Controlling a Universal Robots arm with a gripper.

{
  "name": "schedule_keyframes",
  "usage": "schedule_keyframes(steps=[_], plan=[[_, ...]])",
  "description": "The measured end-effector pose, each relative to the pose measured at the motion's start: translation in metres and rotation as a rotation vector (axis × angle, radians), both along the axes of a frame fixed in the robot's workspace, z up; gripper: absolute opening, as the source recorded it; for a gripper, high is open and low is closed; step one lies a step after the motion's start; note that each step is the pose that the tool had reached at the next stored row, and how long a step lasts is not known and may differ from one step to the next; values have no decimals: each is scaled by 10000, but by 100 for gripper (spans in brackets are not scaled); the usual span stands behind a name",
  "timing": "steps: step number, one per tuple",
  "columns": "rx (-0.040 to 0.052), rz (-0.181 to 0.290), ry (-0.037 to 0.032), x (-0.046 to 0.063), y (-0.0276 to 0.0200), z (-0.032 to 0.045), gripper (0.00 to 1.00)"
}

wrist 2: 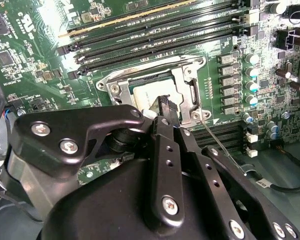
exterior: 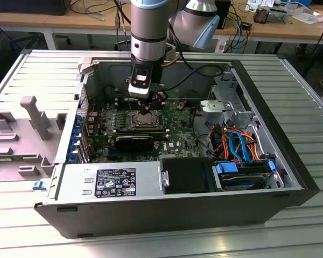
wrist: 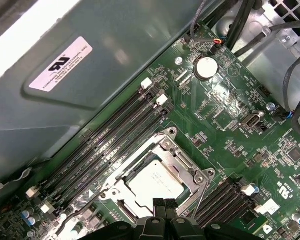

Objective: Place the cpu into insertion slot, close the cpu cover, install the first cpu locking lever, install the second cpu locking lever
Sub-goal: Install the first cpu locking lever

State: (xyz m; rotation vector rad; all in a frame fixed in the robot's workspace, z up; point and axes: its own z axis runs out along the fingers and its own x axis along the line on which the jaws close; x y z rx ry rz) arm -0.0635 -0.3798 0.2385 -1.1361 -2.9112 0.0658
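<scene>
The cpu [wrist: 157, 184] lies flat in the insertion slot [wrist: 125, 207], its dull silver top showing through the cutout of the cpu cover [wrist: 182, 159]. The cover lies down over it as a silver frame. My gripper [wrist: 164, 205] hangs just above the near edge of the cpu with its black fingertips pressed together and nothing between them. In the second wrist view the gripper [wrist 2: 168, 106] is over the cpu [wrist 2: 146, 95] and the cover [wrist 2: 186, 87]. A thin wire locking lever [wrist 2: 217, 142] slants away from the socket corner. In the exterior view the gripper [exterior: 145, 105] is right above the socket [exterior: 145, 120].
The green motherboard [exterior: 177, 134] lies inside an open computer case [exterior: 167, 209] on a slatted table. Long black memory slots [wrist: 115, 145] run beside the socket. Cables and a blue drive bay [exterior: 242, 166] fill the exterior view's right; a power supply [exterior: 107, 183] sits in front.
</scene>
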Motion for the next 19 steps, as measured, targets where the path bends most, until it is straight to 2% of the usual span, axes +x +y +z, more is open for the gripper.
schedule_keyframes(steps=[19], plan=[[0,744,1,0,0,0,11]])
